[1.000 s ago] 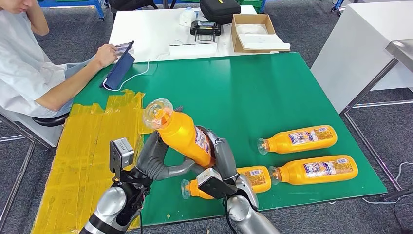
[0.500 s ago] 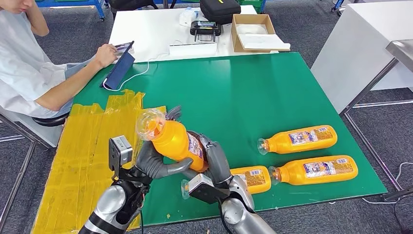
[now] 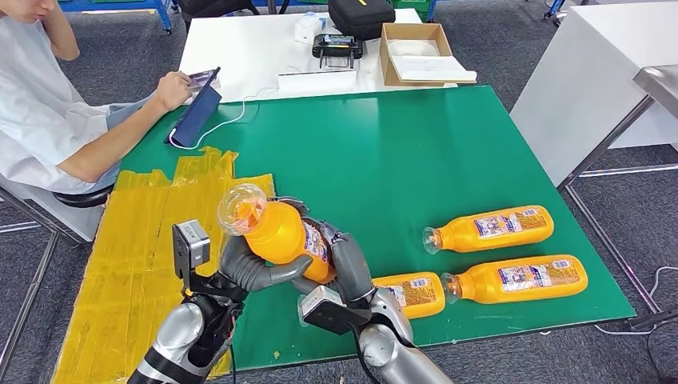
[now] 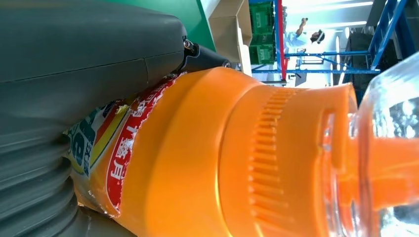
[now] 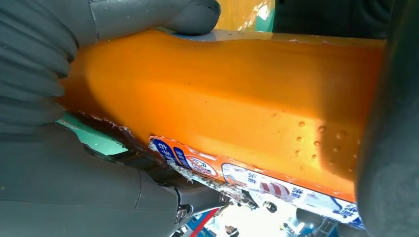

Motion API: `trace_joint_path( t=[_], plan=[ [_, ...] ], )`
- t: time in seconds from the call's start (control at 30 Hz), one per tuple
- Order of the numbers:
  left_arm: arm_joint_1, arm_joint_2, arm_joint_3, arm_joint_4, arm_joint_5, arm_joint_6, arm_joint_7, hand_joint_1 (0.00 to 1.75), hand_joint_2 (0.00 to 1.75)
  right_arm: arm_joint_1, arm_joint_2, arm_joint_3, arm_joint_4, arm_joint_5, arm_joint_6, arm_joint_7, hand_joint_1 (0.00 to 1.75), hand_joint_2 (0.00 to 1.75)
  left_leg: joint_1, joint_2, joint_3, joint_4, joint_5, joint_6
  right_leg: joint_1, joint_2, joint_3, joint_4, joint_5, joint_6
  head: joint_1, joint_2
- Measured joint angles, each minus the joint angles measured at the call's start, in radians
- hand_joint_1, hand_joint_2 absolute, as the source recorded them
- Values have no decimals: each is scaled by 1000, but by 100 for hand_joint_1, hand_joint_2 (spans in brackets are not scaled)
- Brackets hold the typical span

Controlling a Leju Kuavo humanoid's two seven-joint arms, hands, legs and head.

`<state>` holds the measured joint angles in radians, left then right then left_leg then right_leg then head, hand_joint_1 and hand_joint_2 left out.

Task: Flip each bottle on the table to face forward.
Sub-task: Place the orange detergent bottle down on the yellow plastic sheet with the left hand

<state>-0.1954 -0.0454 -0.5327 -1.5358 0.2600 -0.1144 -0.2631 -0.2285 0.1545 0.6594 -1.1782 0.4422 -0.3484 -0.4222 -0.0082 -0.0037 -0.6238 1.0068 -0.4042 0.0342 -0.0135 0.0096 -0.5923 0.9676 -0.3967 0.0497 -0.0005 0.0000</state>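
I have the orange plastic bottle with the clear domed cap lifted off the green table, above its near edge toward the near left corner, and both of my hands are wrapped on it: my left hand grips it from below at the shoulder, just behind the cap, and my right hand clasps the labelled lower body. Its long axis runs slantwise, cap end raised and pointing to the far left, base end dropping toward my right hand, so the bottle lies between the two hands with the left one nearer the cap. In my left wrist view the ribbed orange shoulder and the clear cap fill the space just past my thumb; in my right wrist view my fingers press on the orange flank above a torn label. I judge the turn is still in hand and my right hand must let go of the bottle before my left lays it down. Three more orange bottles lie on their sides near the right part of the near edge: one just beside my right arm, one to its right, one behind that. On the white table beyond, an open cardboard box holds what looks like white sheets
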Motion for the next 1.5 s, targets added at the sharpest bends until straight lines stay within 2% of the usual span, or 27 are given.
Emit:
trace_joint_path(
  t=[0.33,0.37,0.47,0.5,0.67,0.8,1.0,1.13,1.2,1.33,1.5],
  plan=[
    [4,0,2,0,5,1,-3,175,175,2,5,3,9,-1,-12,-3,175,175,0,0,0,0,0,0,0,0,0,0,0,0,0,0],
    [7,0,2,-1,4,1,-5,175,175,4,5,3,9,0,-15,-4,165,175,0,0,0,0,0,0,0,0,0,0,0,0,0,0],
    [36,0,2,-12,-6,6,-16,175,175,28,5,3,3,-6,-26,-11,34,175,0,0,0,0,0,0,0,0,0,0,0,0,0,0],
    [48,-1,2,-17,-11,11,-21,175,175,41,5,3,-2,-14,-29,-15,0,175,0,0,0,0,0,0,0,0,-1,0,0,0,0,0],
    [81,-1,8,-45,-37,44,-42,175,175,99,0,-19,-73,-119,-5,-38,0,175,0,0,-2,0,0,0,0,0,-2,0,0,0,0,0],
    [93,8,51,-80,-126,109,-68,175,175,153,-15,-75,-203,-205,38,-49,0,175,0,0,-2,0,0,0,0,0,-2,0,0,0,0,0],
    [103,40,147,-121,-460,304,-95,175,175,224,-44,-163,-395,-221,49,-65,0,175,0,0,-2,0,1,0,0,0,-2,0,0,-1,0,0],
    [100,56,180,-127,-783,437,-35,175,175,264,-56,-206,-481,-217,42,-77,0,175,0,0,-2,0,1,0,0,0,-3,0,0,-1,0,0],
    [87,67,182,-123,-933,441,22,175,175,278,-59,-223,-518,-213,37,-84,0,175,0,0,-2,0,1,0,0,0,-3,0,1,-1,0,0],
    [24,97,159,-83,-1204,389,153,175,175,294,-66,-252,-581,-202,29,-89,0,175,0,0,-3,0,2,0,0,0,-4,0,2,-2,0,0],
    [-37,114,127,-20,-1321,317,231,175,175,310,-71,-269,-633,-186,18,-94,0,175,0,0,-3,0,3,0,0,0,-5,0,3,-1,0,0]
  ],
)
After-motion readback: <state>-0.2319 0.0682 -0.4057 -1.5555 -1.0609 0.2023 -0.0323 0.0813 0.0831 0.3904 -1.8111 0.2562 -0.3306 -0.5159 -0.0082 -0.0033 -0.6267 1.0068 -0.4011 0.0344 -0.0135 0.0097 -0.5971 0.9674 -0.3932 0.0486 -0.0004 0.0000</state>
